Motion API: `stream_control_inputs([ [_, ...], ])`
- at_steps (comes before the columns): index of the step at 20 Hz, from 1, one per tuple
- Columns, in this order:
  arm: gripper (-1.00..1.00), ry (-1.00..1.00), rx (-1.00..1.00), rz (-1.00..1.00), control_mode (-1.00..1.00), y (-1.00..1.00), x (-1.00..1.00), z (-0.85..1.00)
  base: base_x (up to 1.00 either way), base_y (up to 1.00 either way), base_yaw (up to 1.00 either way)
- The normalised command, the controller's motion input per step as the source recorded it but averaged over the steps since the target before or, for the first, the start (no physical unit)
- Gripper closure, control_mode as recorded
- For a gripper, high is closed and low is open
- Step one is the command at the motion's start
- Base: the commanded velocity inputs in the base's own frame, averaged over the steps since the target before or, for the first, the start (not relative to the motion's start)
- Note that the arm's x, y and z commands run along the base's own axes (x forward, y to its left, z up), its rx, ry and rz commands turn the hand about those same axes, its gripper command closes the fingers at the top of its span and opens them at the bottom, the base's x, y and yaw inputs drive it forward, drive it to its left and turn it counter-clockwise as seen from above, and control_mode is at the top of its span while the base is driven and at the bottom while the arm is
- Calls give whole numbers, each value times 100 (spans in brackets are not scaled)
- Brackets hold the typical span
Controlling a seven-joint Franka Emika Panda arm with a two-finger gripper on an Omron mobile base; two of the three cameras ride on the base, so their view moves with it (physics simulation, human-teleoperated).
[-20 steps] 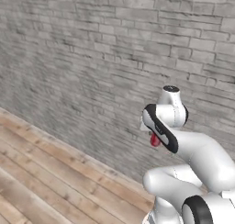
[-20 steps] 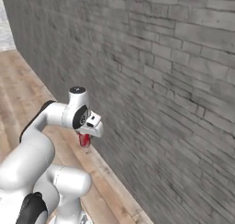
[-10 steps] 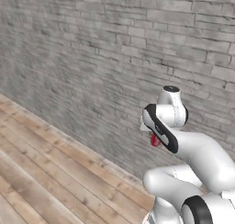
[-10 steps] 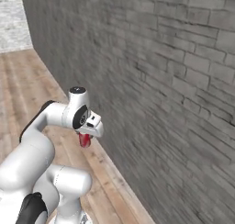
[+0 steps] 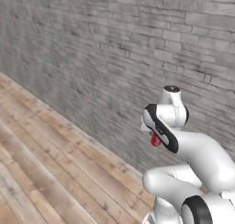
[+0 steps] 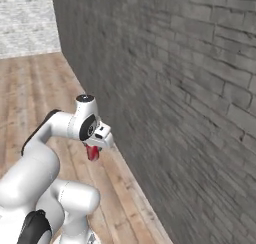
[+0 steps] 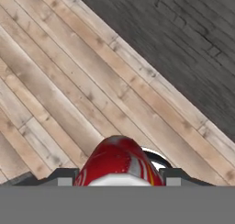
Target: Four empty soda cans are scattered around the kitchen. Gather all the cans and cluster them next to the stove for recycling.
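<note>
A red soda can (image 7: 118, 161) sits between my fingers in the hand view, its silver end showing at the bottom. From the base cameras the same can (image 5: 156, 140) (image 6: 92, 152) hangs under my folded wrist, pointing down at the floor. My gripper (image 7: 118, 175) (image 6: 93, 149) is shut on it. The stove and the other cans are out of view.
A grey brick wall (image 5: 105, 58) (image 6: 190, 88) stands close ahead, running along the wood plank floor (image 5: 41, 163) (image 6: 35, 98) (image 7: 69, 81). A paler brick wall (image 6: 25, 18) closes the far end on the left of the right base view. Open floor lies to the left.
The whole picture has shifted: the base has turned left, and a far pale wall has come into sight. The arm keeps its folded pose with the can held.
</note>
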Motion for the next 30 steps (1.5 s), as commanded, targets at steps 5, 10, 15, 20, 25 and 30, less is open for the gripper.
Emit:
stream_control_inputs([
  [5, 100, 0, 0, 0, 100, 0, 0, 0, 54, 23, 22],
  [10, 100, 0, 0, 0, 100, 0, 0, 0, 54, 22, 24],
  [15, 100, 0, 0, 0, 100, 0, 0, 0, 54, 21, 25],
  [20, 100, 0, 0, 0, 100, 0, 0, 0, 55, 21, 24],
  [25, 100, 0, 0, 0, 100, 0, 0, 0, 51, 20, 31],
  [30, 100, 0, 0, 0, 100, 0, 0, 0, 49, 19, 35],
])
